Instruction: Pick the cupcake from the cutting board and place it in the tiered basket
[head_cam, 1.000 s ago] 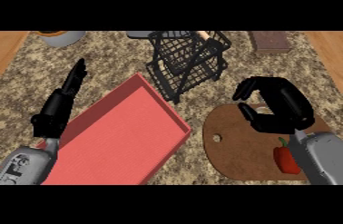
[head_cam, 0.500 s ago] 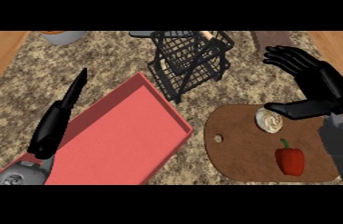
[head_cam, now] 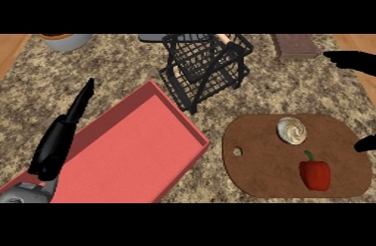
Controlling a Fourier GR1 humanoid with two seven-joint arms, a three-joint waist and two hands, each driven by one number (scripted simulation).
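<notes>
Task not started: cupcake (head_cam: 291, 130) sits on cutting board (head_cam: 272, 178) beside a red pepper (head_cam: 315, 174), tiered basket (head_cam: 202, 68) holds none. Right hand (head_cam: 352, 61) at right edge, finger state unclear; left hand (head_cam: 64, 133) straight, holding nothing.

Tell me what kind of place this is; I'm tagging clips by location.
Most likely a kitchen counter: a speckled stone-like top holds a wooden cutting board with a cupcake and a red pepper, beside a black wire tiered basket and a red tray.
</notes>
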